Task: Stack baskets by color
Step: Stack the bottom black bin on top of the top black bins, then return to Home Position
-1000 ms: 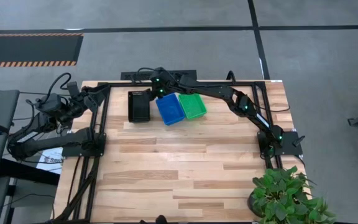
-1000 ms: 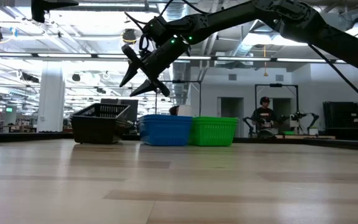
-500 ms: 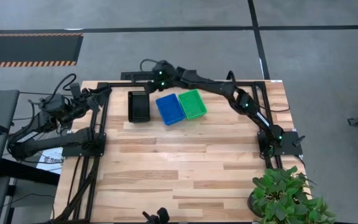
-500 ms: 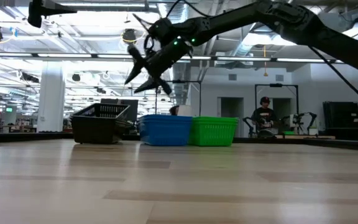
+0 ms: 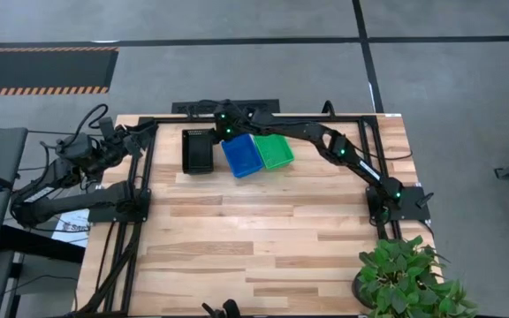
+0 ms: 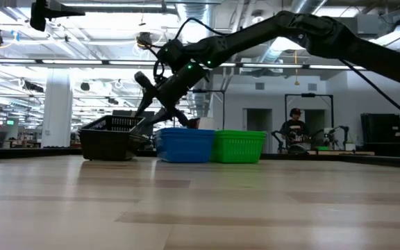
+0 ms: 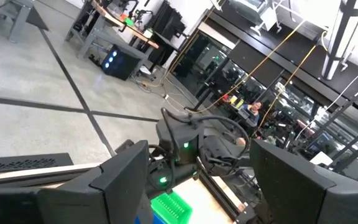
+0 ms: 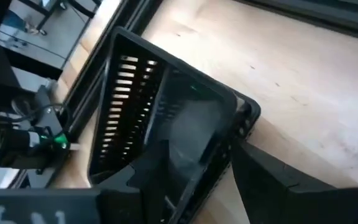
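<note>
Three baskets stand in a row near the table's far edge: a black basket (image 5: pixel 198 150) (image 6: pixel 110 137), a blue basket (image 5: pixel 242 155) (image 6: pixel 185 144) and a green basket (image 5: pixel 275 149) (image 6: pixel 239 146). My right gripper (image 5: pixel 214 129) (image 6: pixel 148 111) is open and slants down at the black basket's far end. In the right wrist view one finger (image 8: pixel 138 177) stands over the basket's inside and the other (image 8: pixel 272 180) outside its side wall (image 8: pixel 225 146), with no touch showing. My left gripper (image 7: pixel 197 180) waits open, held high at the table's left edge (image 5: pixel 117 134).
A potted plant (image 5: pixel 409 278) stands at the near right corner. Black frame rails (image 5: pixel 140 177) run along the table's left and far sides. The near half of the wooden table (image 5: pixel 263 238) carries nothing. A person (image 6: pixel 295 128) sits in the room behind.
My right gripper has come down toward the black basket's far end, after a short swing toward the far edge. The baskets have kept their places.
</note>
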Controlling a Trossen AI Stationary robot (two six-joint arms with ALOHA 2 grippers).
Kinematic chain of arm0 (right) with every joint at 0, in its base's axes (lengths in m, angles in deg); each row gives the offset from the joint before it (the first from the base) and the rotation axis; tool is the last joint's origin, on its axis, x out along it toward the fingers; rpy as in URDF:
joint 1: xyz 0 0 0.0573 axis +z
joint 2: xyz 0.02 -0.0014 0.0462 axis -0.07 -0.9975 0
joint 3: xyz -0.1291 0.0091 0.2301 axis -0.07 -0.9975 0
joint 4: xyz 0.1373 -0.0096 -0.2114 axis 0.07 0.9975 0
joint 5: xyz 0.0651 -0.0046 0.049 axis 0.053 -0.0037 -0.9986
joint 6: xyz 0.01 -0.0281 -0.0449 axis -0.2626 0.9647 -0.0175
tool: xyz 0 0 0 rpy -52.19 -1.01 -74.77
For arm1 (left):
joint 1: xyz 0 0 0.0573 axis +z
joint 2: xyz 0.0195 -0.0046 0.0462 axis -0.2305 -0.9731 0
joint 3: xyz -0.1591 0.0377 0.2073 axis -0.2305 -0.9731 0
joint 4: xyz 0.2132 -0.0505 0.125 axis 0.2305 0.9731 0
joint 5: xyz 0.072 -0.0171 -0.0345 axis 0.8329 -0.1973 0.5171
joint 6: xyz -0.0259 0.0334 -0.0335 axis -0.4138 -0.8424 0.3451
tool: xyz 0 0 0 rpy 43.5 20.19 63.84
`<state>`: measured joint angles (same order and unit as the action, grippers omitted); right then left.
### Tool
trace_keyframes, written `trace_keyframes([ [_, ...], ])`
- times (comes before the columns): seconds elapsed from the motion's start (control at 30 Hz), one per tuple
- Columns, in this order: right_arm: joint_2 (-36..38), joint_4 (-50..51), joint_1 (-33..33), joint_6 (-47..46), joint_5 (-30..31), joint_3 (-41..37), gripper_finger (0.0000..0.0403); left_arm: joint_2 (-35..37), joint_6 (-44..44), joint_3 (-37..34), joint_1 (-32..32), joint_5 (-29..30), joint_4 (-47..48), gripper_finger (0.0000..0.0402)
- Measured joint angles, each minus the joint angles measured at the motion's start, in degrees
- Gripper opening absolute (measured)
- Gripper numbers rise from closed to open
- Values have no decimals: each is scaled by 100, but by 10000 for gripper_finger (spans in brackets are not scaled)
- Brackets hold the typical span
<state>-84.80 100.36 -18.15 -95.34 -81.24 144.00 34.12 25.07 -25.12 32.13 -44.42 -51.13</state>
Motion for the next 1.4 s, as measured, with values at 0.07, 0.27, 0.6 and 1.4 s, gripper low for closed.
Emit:
trace_keyframes([
  [0.07, 11, -55, -9, 7, 25, 78, 192, 0, 0, 0, -2, 2, 0, 267],
  [0.27, 225, -931, -43, 226, 243, 103, 188, 0, -12, 0, -1, 4, 16, 267],
  [0.6, 28, -714, 76, 481, 707, 37, 162, 0, 13, 0, -2, 4, 134, 267],
  [1.4, 1720, -247, -167, 1191, 272, 86, 140, -2, 61, 0, 0, 201, 241, 267],
])
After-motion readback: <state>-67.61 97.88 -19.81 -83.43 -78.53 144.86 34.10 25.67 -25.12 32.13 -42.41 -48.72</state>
